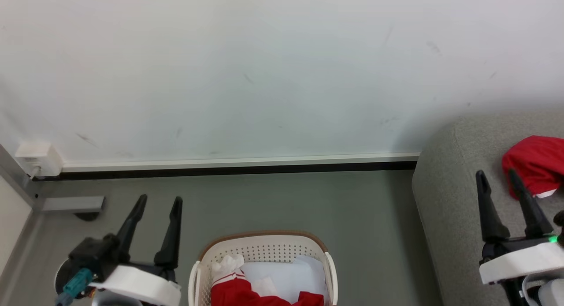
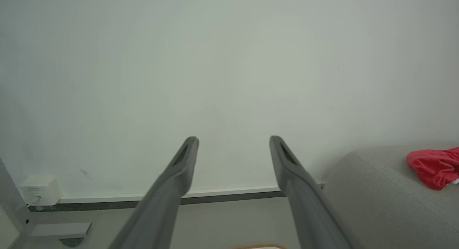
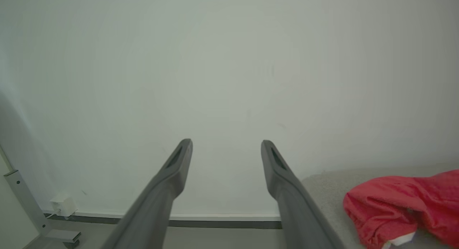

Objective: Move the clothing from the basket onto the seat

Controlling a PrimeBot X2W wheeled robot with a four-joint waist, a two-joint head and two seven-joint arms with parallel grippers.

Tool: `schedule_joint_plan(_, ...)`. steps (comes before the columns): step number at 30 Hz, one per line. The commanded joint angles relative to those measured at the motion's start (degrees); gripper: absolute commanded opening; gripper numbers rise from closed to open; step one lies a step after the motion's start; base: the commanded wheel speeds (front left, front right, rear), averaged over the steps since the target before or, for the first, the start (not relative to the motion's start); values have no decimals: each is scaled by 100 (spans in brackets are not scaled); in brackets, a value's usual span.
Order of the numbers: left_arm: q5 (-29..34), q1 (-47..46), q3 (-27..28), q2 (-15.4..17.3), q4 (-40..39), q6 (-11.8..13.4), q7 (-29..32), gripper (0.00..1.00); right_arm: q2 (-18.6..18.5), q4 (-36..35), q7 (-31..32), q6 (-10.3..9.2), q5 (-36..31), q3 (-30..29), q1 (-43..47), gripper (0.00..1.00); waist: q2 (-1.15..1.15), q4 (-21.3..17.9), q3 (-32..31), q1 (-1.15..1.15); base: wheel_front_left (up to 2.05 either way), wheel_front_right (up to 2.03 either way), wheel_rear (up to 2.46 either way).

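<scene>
Grey floor [image 1: 286,200] meets white wall [image 1: 264,68] beyond left gripper [image 1: 160,198] and right gripper [image 1: 495,172], both spread, empty; between them, cropped basket [image 1: 264,248] holds clothing [image 1: 238,292], perhaps one garment.

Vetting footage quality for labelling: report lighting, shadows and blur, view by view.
Head view: soft even light, no glare, sharp; a faint shadow on the wall beside the grey sofa. Left wrist view: hazy; the left gripper blurs toward the bottom edge. Right wrist view: equally hazy; the right gripper blurs likewise, the red garment slightly soft.
</scene>
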Motion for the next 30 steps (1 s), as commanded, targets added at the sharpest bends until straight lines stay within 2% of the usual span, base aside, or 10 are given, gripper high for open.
schedule_joint_plan(1,142,158,96,-28,-5,-3,-1,100,117,-83,-13,-13,-84,-94,236,100,0,14,6,1,0,0,0)
schedule_joint_plan(6,494,477,546,-292,-77,-36,-1,100,633,-415,-8,-13,-605,-522,755,100,0,62,52,1,0,0,0)
schedule_joint_plan(12,873,846,1051,-661,-181,-147,-1,100,1014,-617,-9,-13,-1161,-646,1178,100,0,30,103,1,0,0,0)
schedule_joint_plan(16,1167,1034,1350,-955,-314,-233,-1,100,1053,-582,-9,-13,-1422,-500,1253,100,0,-4,128,1,0,0,0)
schedule_joint_plan(21,1536,1069,1390,-1196,-326,-362,-2,100,1035,-557,-9,-13,-1474,-318,1208,100,0,13,131,1,0,0,0)
schedule_joint_plan(30,1699,967,1599,-1344,-182,-582,-2,100,1006,-519,-9,-13,-1457,-241,1085,100,0,1,141,1,0,0,0)
